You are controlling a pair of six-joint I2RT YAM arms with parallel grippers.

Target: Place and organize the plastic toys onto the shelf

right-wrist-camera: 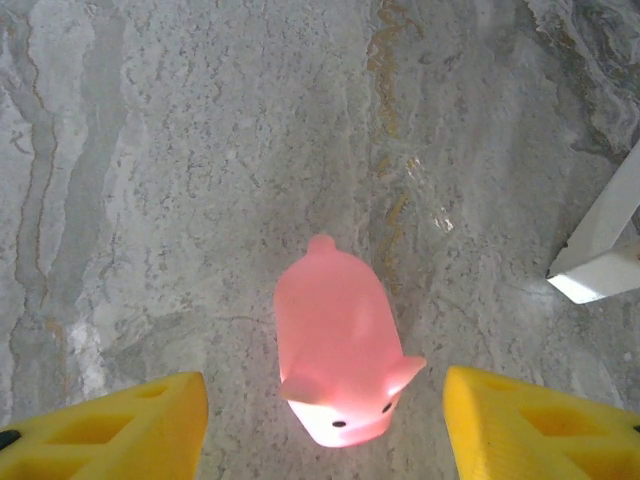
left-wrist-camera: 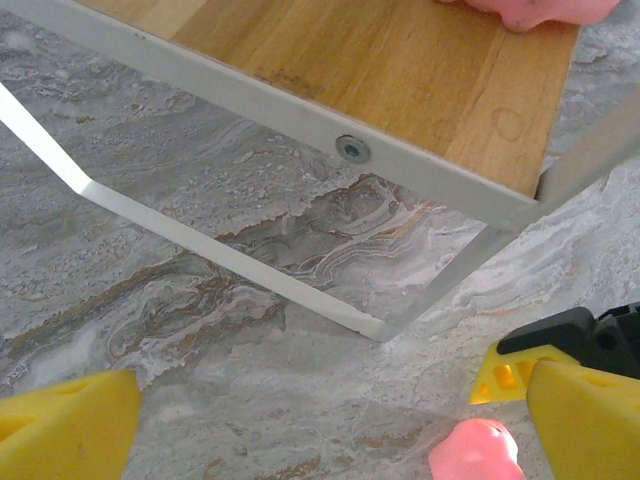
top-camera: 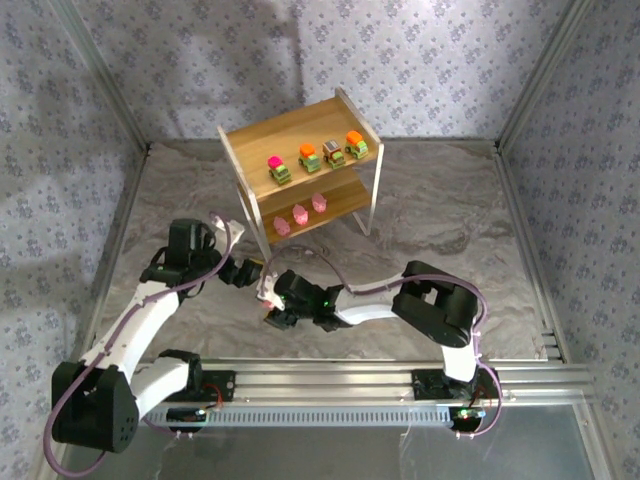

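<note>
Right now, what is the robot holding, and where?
Nothing. The pink pig lies on the table between the right gripper's open fingers, untouched. The left gripper is empty.

The top camera sits high above and behind the bases of the left arm [top-camera: 150, 300] and the right arm [top-camera: 430, 310]. It tilts down toward the far wall, and from that distance takes in the whole table [top-camera: 450, 220], both arms and the shelf [top-camera: 290, 125] at the back. The left wrist camera rides well above the table, looking down at a slant past its own yellow jaws at a corner of the shelf's lower board. The right wrist camera hangs very near the table, looking almost straight down between its yellow jaws at a pink figure [right-wrist-camera: 338, 350]. Both wrist views share that figure and some white shelf frame. The top view holds the same patch near its middle, just in front of the shelf.
</note>
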